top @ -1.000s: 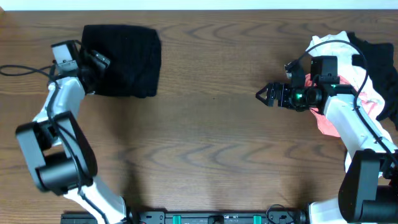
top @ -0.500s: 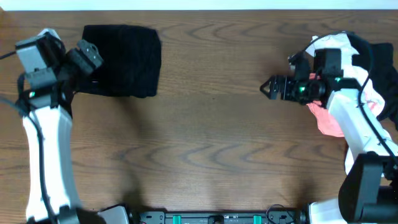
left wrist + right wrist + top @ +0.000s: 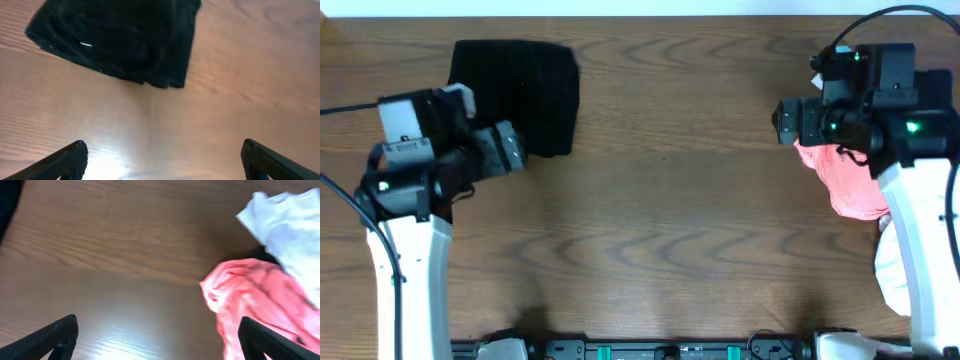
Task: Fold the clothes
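Lying on the far left part of the table [image 3: 670, 240], a black garment [image 3: 525, 85] is recorded as folded into a compact rectangle, flat on the wood. In the left wrist view the same black garment [image 3: 120, 40] is seen with its edges roughly squared, and a small pale mark is noted on its top face.

The left gripper [image 3: 510, 150] is found over the table at the near left corner of the black garment. Its jaws are spread wide. In the wrist view of the left gripper [image 3: 162, 152] only bare wood is seen between them, and nothing is held. The garment is seen ahead of the jaws, apart from them.

At the right end of the table a pink garment [image 3: 845, 185] is noted, crumpled and unfolded. In the right wrist view the pink garment [image 3: 260, 300] is seen beside a white garment [image 3: 287, 227], also rumpled, with a dark scrap showing between the two.

The right gripper [image 3: 785, 120] is found above the table, just at the far left edge of the pink garment. Its jaws are spread wide, as confirmed in the wrist view of the right gripper [image 3: 157, 332]. Bare wood is seen between them and nothing is gripped. Whether one jaw touches the pink cloth cannot be told.
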You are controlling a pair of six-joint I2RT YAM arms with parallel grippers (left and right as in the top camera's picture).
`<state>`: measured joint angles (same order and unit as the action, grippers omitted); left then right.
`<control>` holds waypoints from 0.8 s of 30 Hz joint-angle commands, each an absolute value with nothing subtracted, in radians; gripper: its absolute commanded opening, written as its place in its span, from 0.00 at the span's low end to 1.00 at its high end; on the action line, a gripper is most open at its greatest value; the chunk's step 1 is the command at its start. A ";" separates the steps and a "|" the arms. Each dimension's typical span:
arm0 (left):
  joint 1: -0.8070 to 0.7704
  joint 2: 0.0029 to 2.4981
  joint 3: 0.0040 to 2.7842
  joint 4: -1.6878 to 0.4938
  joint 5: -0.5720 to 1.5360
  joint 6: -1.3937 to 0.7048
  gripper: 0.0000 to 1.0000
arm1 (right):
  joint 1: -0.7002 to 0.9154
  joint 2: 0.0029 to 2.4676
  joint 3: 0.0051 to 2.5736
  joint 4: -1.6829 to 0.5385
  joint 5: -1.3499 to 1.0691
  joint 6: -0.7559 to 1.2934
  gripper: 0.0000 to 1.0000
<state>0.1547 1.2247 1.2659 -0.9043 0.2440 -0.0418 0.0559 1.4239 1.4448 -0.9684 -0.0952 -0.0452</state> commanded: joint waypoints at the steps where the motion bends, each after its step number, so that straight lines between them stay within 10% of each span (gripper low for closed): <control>1: 0.124 1.176 1.266 -0.931 0.184 0.025 0.98 | 0.089 1.387 1.460 -0.984 0.019 -0.115 0.99; 24: 0.115 1.163 1.266 -0.938 0.164 0.026 0.98 | 0.099 1.365 1.459 -1.048 0.064 -0.113 0.99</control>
<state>0.1165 1.1595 1.2659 -0.9356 0.1761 0.0082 0.0891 1.3762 1.4448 -1.0470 0.0517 -0.0990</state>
